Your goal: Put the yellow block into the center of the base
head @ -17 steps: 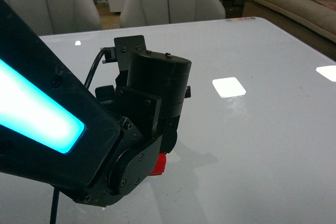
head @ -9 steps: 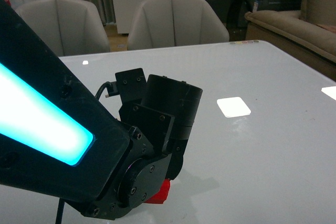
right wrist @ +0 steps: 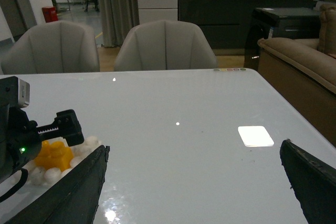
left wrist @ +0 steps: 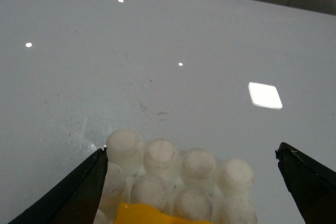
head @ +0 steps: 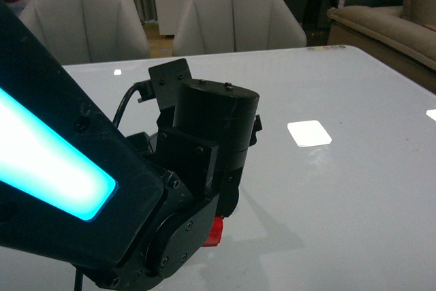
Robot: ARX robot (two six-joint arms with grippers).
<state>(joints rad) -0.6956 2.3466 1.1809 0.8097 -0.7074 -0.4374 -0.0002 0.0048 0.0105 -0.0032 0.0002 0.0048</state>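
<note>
Left wrist view: the yellow block (left wrist: pixel 149 213) is being seen sitting on the base (left wrist: pixel 181 174), right between the spread left pincer (left wrist: pixel 202 182); the right pincer (right wrist: pixel 194 182), also spread, is being kept well apart.

Two grey armchairs (right wrist: pixel 105 45) behind glossy white table (right wrist: pixel 199 145); beige sofa (right wrist: pixel 299 61) at side; dark cabinets (right wrist: pixel 231 14) beyond.

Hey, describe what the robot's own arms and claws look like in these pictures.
The left arm is matte black and angular, with a glowing cyan light strip along its side, a round black motor housing, visible screws and a black cable. A red part peeks out beneath it. Both claws have black, tapered fingers, and the right claw's fingers look the same.
</note>
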